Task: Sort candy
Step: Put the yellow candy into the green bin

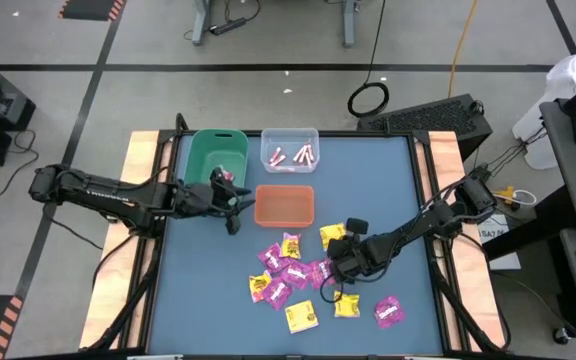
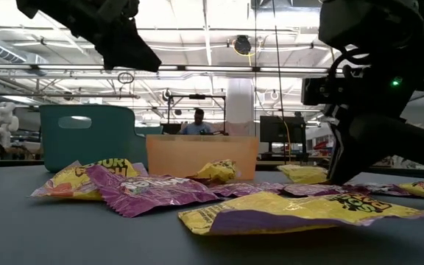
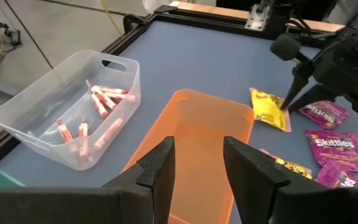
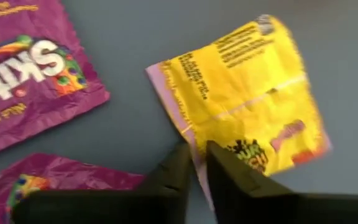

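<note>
Nearest you, yellow and magenta candy packets (image 1: 290, 282) lie scattered on the blue table (image 1: 198, 300); your right gripper (image 1: 332, 262) sits low among them, fingers pinched on the edge of a yellow packet (image 4: 253, 93); farther back your left gripper (image 3: 196, 163) hovers over the orange bin (image 1: 284, 205), fingers apart, holding nothing; beyond, the clear bin (image 1: 289, 148) holds pink-white sticks (image 1: 295, 156), green bin (image 1: 218, 156) to its left.

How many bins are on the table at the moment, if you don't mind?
3, along the far edge: a green bin by the left gripper, a clear bin holding pink-white sticks, and an orange bin just in front.
</note>
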